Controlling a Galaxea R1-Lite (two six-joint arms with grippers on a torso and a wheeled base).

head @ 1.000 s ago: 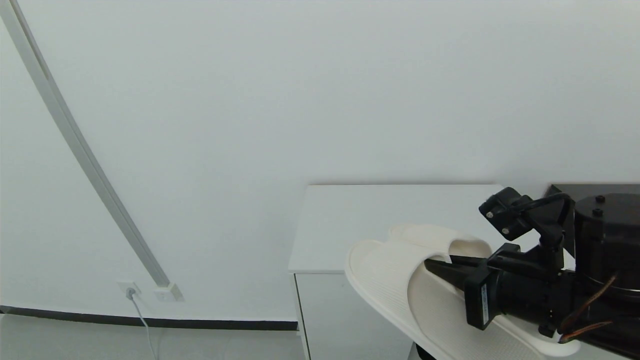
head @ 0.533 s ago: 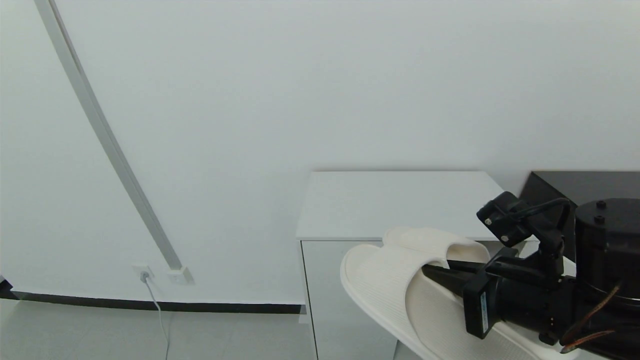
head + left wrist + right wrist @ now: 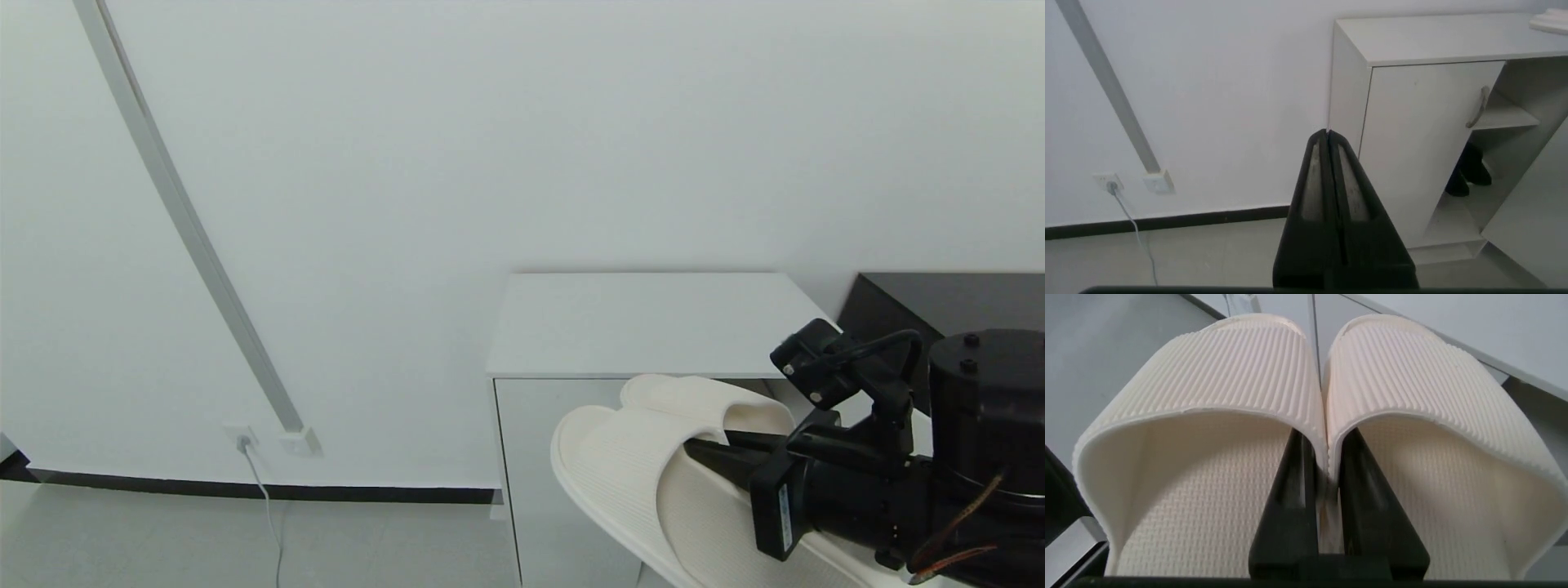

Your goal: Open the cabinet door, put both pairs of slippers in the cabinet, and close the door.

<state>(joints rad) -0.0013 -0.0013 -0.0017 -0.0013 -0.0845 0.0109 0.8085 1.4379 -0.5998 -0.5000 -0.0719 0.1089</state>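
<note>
Before the cabinet [image 3: 645, 327], the right pincer [image 3: 710, 453] clamps both slippers [image 3: 620, 465] by inner edges only; a jolt could drop one.

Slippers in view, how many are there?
2. One white slipper and the other slipper lie side by side, pinched together by the right gripper before the cabinet. Dark shapes inside it may be more.

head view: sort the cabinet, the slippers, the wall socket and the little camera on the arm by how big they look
1. cabinet
2. slippers, though they are nearest the lens, which makes them look bigger
3. camera
4. wall socket, by far the smallest
</note>
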